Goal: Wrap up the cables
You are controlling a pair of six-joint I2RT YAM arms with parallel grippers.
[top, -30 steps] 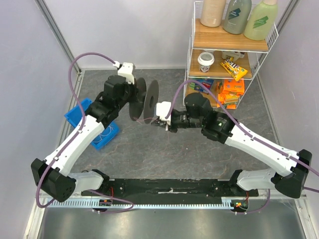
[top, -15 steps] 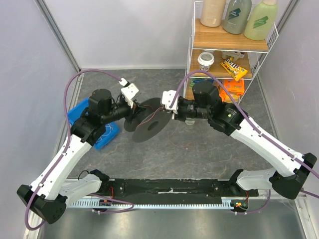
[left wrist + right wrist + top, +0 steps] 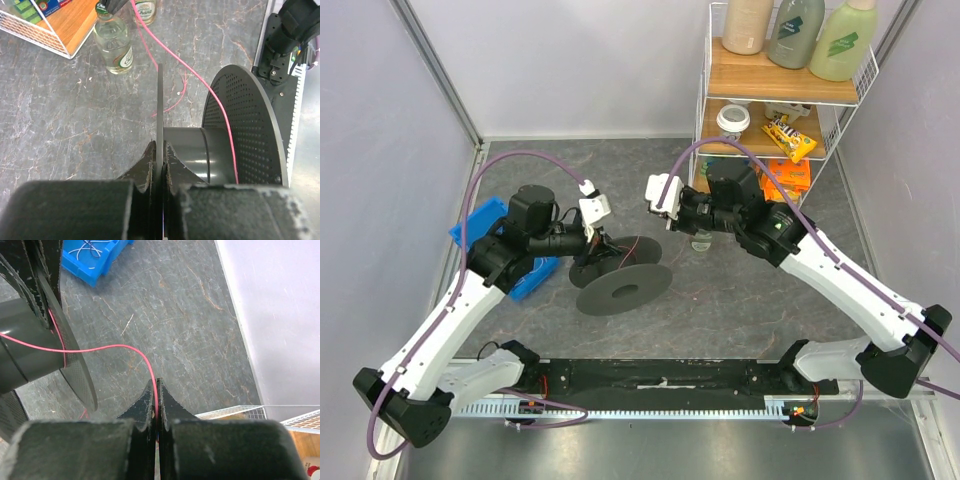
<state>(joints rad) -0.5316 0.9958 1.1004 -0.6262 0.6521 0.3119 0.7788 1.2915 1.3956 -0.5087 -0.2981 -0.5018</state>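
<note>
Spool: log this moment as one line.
left jaws: shut on spool flange | right jaws: shut on cable | cable: leads onto spool hub

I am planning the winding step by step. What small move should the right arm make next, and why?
Probably the right gripper, shut on the pink cable, should carry it one turn around the spool hub, keeping it taut. The cable already runs from that gripper onto the hub, the left gripper clamps the flange, and slack cable lies on the table.
</note>
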